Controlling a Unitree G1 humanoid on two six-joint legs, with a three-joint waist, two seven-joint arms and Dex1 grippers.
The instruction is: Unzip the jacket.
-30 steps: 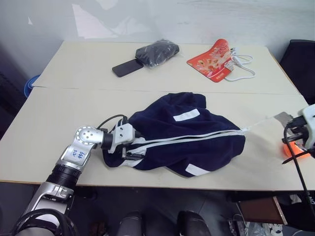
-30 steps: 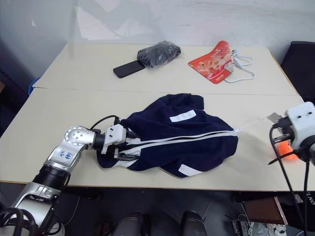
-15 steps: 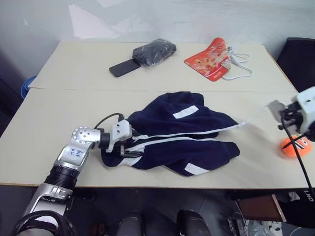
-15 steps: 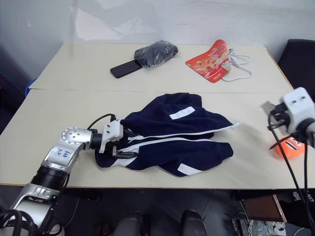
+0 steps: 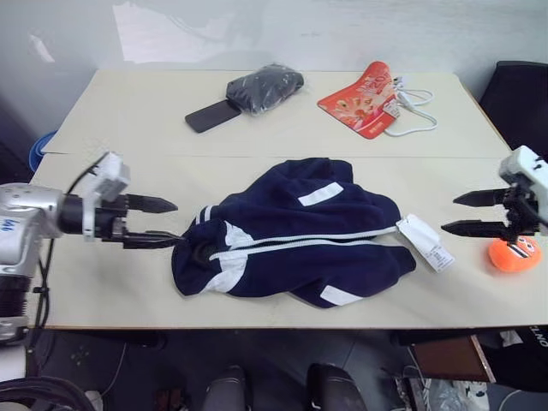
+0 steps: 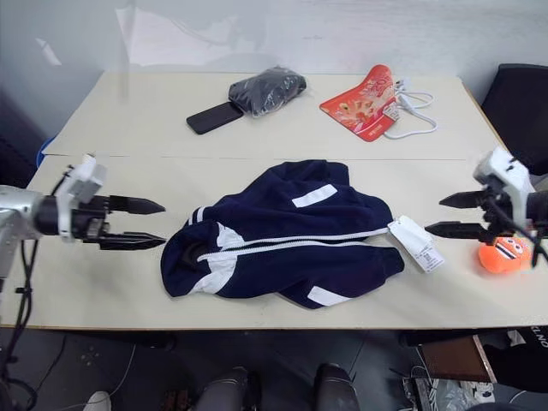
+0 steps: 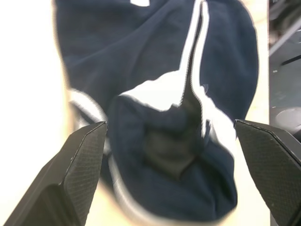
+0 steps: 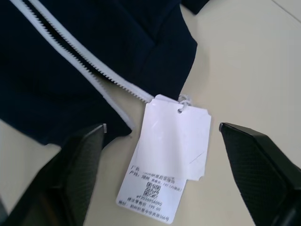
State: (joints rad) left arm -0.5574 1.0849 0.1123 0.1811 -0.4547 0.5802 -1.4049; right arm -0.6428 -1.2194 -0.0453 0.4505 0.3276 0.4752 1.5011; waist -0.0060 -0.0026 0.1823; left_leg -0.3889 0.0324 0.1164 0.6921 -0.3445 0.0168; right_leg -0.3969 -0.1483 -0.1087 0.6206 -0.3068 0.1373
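Both sets of jaws stand apart and empty, the jacket (image 5: 295, 231) on the desk (image 5: 128, 120) between them; its zipper (image 5: 317, 242) looks parted, the unzipping seemingly done.

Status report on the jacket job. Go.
Left gripper open, off the collar end. Right gripper open, clear of the paper tags. Jacket lies flat on the table, held by neither; zipper parted along its length. Nothing in the way.
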